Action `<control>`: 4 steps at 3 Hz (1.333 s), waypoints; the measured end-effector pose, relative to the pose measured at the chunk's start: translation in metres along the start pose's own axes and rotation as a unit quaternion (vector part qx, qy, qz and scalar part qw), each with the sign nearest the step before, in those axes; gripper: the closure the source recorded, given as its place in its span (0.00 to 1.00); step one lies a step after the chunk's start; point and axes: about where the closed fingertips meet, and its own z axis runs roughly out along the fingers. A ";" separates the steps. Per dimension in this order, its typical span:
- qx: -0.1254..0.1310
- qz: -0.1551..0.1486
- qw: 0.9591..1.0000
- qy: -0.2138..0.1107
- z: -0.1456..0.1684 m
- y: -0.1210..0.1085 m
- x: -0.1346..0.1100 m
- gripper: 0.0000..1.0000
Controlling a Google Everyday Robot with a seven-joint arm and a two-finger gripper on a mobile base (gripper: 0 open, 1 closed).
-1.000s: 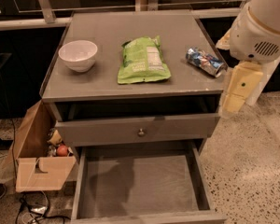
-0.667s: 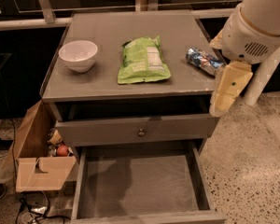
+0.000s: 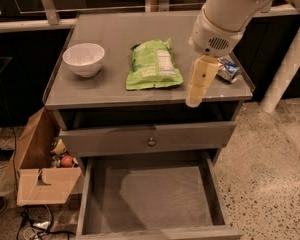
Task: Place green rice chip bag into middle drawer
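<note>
The green rice chip bag point(image 3: 153, 66) lies flat on the grey cabinet top point(image 3: 115, 91), near its middle, label panel facing up. The middle drawer point(image 3: 150, 196) is pulled out wide below, and its grey floor is bare. My gripper point(image 3: 197, 86) hangs from the white arm point(image 3: 225, 19), pointing down over the front right part of the top. It is just right of the bag and does not touch it. It holds nothing that I can see.
A white bowl point(image 3: 83, 58) stands on the left of the top. A blue-silver can point(image 3: 228, 69) lies at the right edge, partly behind my arm. A drawer front with a round knob point(image 3: 151, 141) is above the open drawer. A cardboard box point(image 3: 40, 176) stands on the floor at left.
My arm and gripper have moved left over the cabinet top, from beside the right edge to close beside the bag, and now cover part of the can. The bag has not moved.
</note>
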 end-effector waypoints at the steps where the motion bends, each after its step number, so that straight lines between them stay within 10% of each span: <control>1: -0.001 0.000 1.000 -0.001 0.000 0.000 0.000 0.00; 4: -0.004 -0.026 0.999 -0.038 0.021 -0.062 -0.055 0.00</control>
